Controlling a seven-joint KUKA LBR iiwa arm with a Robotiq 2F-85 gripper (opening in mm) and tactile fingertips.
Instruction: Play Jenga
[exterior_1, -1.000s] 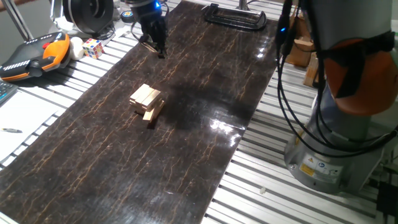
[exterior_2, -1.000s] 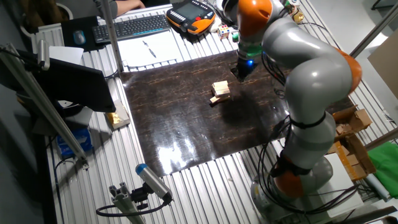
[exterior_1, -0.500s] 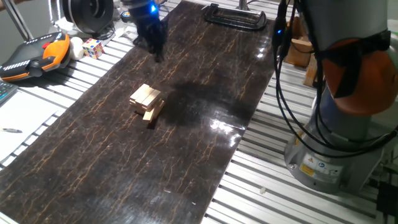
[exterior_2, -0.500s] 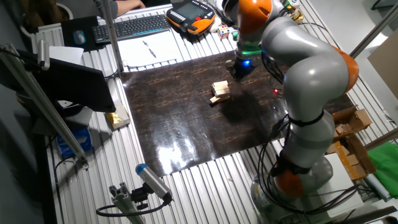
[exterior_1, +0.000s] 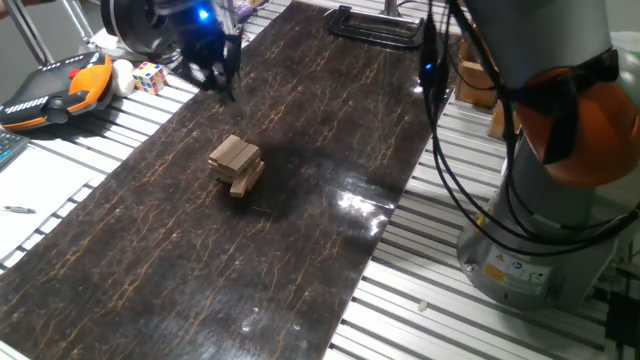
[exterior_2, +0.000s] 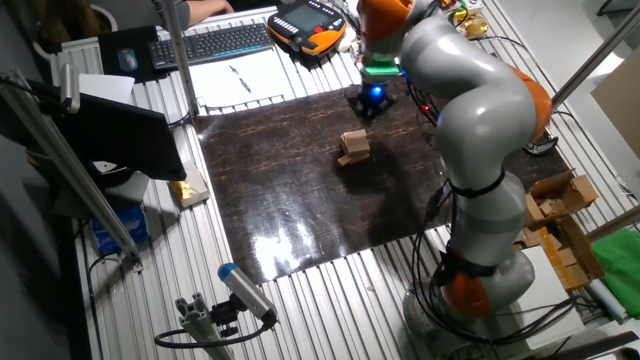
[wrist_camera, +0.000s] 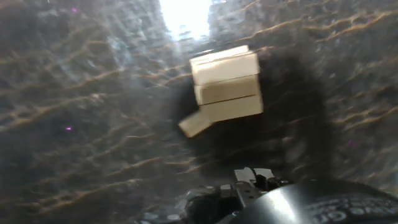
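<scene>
The Jenga (exterior_1: 236, 165) is a low stack of pale wooden blocks in crosswise layers on the dark mat, with one bottom block poking out sideways. It also shows in the other fixed view as the Jenga (exterior_2: 353, 147), and in the hand view as the Jenga (wrist_camera: 225, 87) with the protruding block (wrist_camera: 196, 123). My gripper (exterior_1: 217, 78) hangs over the mat's left edge, well beyond the stack and apart from it. In the other fixed view the gripper (exterior_2: 367, 104) glows blue. Its fingers are too dark and blurred to read.
An orange teach pendant (exterior_1: 55, 88) and a multicoloured cube (exterior_1: 150, 76) lie left of the mat. A black clamp (exterior_1: 378, 25) sits at the mat's far end. The robot base (exterior_1: 540, 250) stands at the right. A keyboard (exterior_2: 210, 42) and paper (exterior_2: 240, 75) lie beyond the mat.
My gripper has swung left over the mat, towards the pendant side. The stack has not moved.
</scene>
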